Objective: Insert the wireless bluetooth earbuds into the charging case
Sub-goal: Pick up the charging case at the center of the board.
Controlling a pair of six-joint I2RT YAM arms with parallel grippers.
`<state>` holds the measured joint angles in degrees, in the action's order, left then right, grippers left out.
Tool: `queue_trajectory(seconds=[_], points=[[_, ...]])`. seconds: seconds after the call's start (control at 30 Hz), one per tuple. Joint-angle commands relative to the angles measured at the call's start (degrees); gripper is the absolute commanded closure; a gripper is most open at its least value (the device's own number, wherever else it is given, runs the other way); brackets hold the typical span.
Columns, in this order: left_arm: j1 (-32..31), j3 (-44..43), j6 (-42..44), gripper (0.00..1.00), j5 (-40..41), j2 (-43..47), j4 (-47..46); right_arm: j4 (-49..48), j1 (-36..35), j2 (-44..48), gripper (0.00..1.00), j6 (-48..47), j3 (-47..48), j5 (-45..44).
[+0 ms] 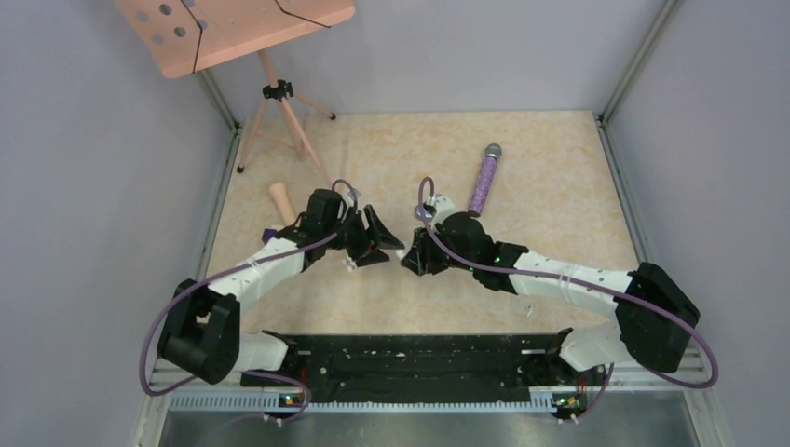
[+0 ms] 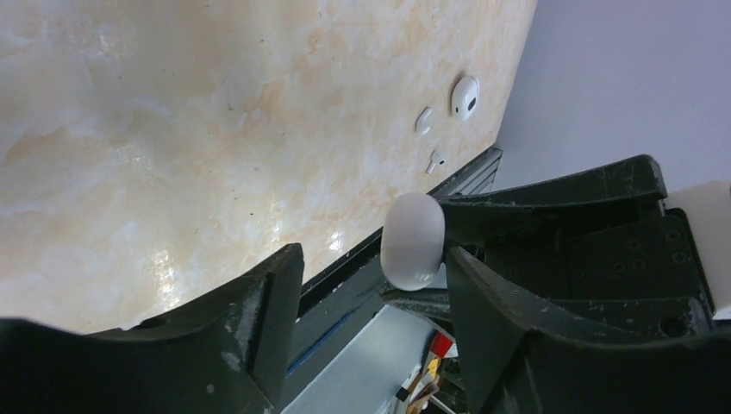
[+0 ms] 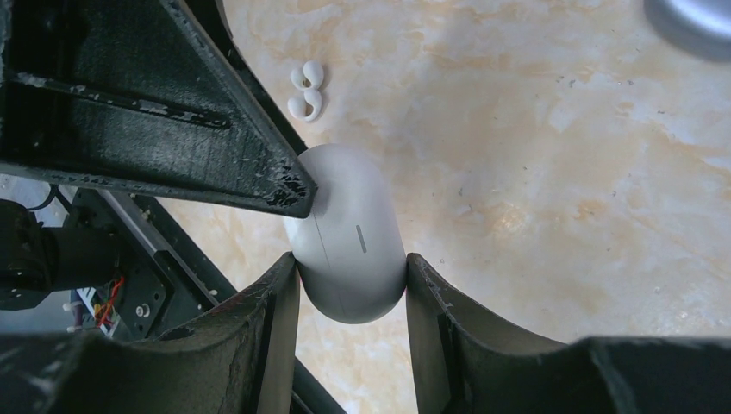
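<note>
The right gripper (image 3: pixel 349 289) was clamped on the white charging case (image 3: pixel 349 228), one finger pressed to each of its long sides. The case's far end stuck out beyond the fingertips. A fine seam and a short slot showed on its upper face, and it looked closed. One finger of the left gripper (image 2: pixel 375 280) touched the case's far-left shoulder in the right wrist view.

From the left wrist camera that gripper's own fingers stood wide apart. The case (image 2: pixel 414 240) lay against one fingertip only, so it was touched, not grasped. The black bulk behind it was hard to read.

In the top view the two grippers, left (image 1: pixel 377 237) and right (image 1: pixel 413 259), met tip to tip and hid the case almost wholly.

No bud was in the case or in either gripper. A white earbud pair (image 3: pixel 306 90), two curled pieces touching, lay on the counter (image 3: pixel 534 155) beyond the right gripper. A single white earbud (image 2: pixel 465 97) and two smaller white bits (image 2: pixel 423 119) lay well ahead of the left gripper; I cannot tell what the bits were.

A blurred grey shape (image 3: pixel 694 19) was cut off at the frame corner. A small purple object (image 1: pixel 269 233) was half hidden by the left arm.
</note>
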<state>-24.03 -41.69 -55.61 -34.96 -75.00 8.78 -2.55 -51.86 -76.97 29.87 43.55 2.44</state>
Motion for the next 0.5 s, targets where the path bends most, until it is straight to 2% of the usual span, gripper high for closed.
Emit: queue_trajectory(seconds=[0.0,0.1,0.2,0.23,0.3,0.37,0.47], points=[[-0.8,-2.8,-0.4,0.38,-1.8,-1.5,-4.0,-1.8,-1.5,1.7,0.68,0.1,2.5,-0.8],[-1.0,-2.6,-2.0,0.44,-3.6,-2.5,-6.3,-1.8,-1.5,1.7,0.68,0.0,2.7,-0.8],[-1.1,-2.7,-3.2,0.58,-5.6,-3.2,-8.2,-1.4,-1.6,1.4,0.68,-0.2,2.9,-1.0],[-1.1,-2.8,-3.5,0.70,-6.0,-3.3,-8.3,-1.3,-1.5,1.5,0.66,-0.2,3.0,-1.3],[-1.1,-2.8,-3.5,0.98,-6.6,-3.2,-8.3,-0.8,-1.6,1.7,0.52,0.3,3.1,-1.9],[-1.2,-3.3,-2.2,1.00,-6.9,-3.3,-8.1,0.3,-1.5,2.4,0.39,0.7,3.4,-2.2],[-0.9,-3.8,1.4,1.00,-6.8,-3.4,-6.0,1.5,-0.3,5.3,0.34,1.2,3.1,-0.8]])
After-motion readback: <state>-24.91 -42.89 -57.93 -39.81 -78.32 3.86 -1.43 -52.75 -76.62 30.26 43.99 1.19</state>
